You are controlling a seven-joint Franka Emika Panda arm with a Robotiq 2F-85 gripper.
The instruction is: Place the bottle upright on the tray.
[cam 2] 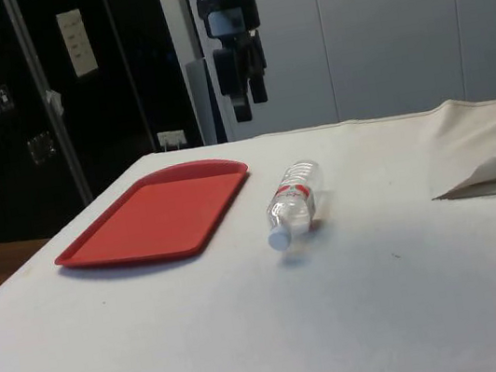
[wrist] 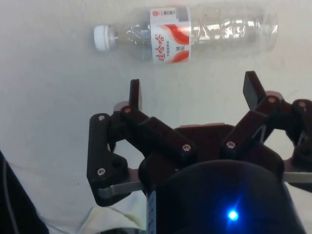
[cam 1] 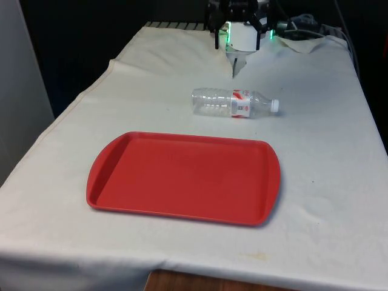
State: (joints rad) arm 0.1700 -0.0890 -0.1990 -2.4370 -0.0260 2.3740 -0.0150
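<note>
Overhead, end effector (wrist: 192,95) spread apart, bottle (cam 1: 233,102) lying on white cloth (cam 1: 327,157), red tray (cam 1: 182,177) near

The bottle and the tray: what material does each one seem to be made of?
The bottle looks like thin clear plastic: the cloth shows through its ribbed wall, and its cap is white. The tray seems moulded red plastic, matte with a raised rim.

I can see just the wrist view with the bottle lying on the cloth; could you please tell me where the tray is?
Observer: The flat red plastic tray lies nearer the front camera than the clear plastic bottle.
Operator: Thank you; is the tool touching the cloth?
Observer: No, the side view shows the black two-finger tool hanging well above the white cloth.
Operator: Is anything on the tray?
Observer: No, nothing is.
</note>
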